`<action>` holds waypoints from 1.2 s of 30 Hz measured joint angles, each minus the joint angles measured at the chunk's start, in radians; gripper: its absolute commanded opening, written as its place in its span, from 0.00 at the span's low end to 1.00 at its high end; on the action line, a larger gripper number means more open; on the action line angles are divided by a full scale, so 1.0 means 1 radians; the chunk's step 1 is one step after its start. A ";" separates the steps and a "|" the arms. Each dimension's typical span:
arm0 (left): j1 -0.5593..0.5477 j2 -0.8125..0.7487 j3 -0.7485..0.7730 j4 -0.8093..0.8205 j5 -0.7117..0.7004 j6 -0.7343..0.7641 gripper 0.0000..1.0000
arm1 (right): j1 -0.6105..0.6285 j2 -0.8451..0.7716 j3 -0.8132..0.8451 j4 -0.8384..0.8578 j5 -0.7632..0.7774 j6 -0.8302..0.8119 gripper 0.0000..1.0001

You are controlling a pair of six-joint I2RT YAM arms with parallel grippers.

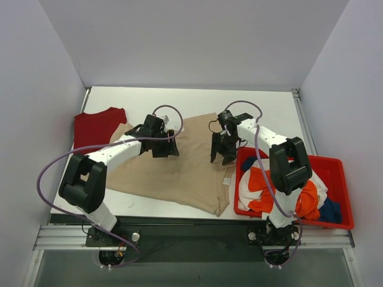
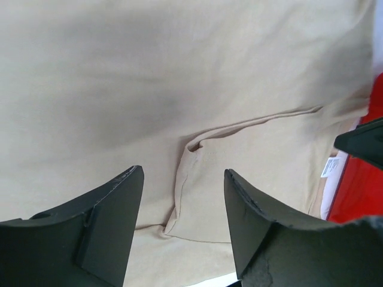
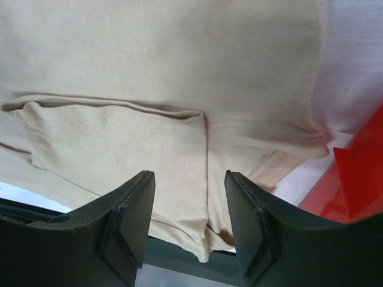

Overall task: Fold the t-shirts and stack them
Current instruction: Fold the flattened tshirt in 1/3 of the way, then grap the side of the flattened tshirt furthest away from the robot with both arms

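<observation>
A large beige t-shirt lies spread across the middle of the table, with folded-over layers and a seam. My left gripper hangs open just above its middle, with nothing between the fingers. Over the shirt's right side my right gripper is also open and empty, above a folded sleeve and hem. A dark red t-shirt lies flat at the back left, partly under the beige one. Orange, white and blue t-shirts are heaped in the bin.
The red plastic bin stands at the front right, touching the beige shirt's right edge. White walls close in the table on three sides. Bare white tabletop shows along the back.
</observation>
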 measured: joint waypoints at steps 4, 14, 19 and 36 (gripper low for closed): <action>0.002 -0.092 -0.005 0.005 -0.068 0.019 0.71 | 0.020 -0.024 0.000 -0.005 0.006 -0.010 0.52; 0.211 -0.316 -0.238 0.020 -0.131 0.033 0.75 | 0.168 -0.040 0.002 -0.010 -0.034 -0.042 0.52; 0.294 -0.394 -0.361 0.001 -0.136 0.036 0.77 | 0.232 0.020 0.036 -0.014 -0.072 -0.063 0.52; 0.374 -0.494 -0.582 0.097 -0.119 -0.056 0.78 | 0.208 0.171 0.056 -0.036 -0.148 -0.067 0.52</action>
